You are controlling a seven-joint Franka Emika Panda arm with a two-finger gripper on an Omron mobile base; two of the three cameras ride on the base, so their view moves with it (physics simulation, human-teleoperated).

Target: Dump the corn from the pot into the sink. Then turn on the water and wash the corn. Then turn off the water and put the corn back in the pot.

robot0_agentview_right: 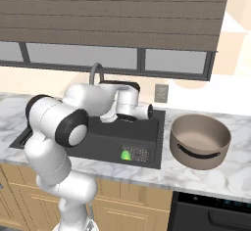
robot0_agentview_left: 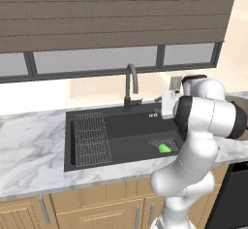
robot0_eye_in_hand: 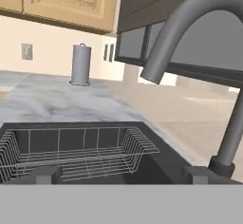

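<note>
With the corn (robot0_agentview_left: 164, 148) lying on the sink (robot0_agentview_left: 126, 131) drain at lower right, the jaws stood apart by the tap (robot0_eye_in_hand: 190, 33), probably next to turn it on.

Pot (robot0_agentview_right: 200, 138) matt taupe metal; sink (robot0_agentview_left: 131, 133) matt black; rack (robot0_eye_in_hand: 76, 152) thin wire; counter (robot0_agentview_left: 29, 150) veined marble.

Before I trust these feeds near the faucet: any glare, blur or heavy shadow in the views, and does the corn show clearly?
Left base view: flat even light, slightly soft, small bright green corn stands out on the large black recessed sink floor. Right base view: same even light, no glare, round taupe metal pot softly shaded inside. Hand view: dark curved faucet looms close, edges a little soft, no glare.
</note>
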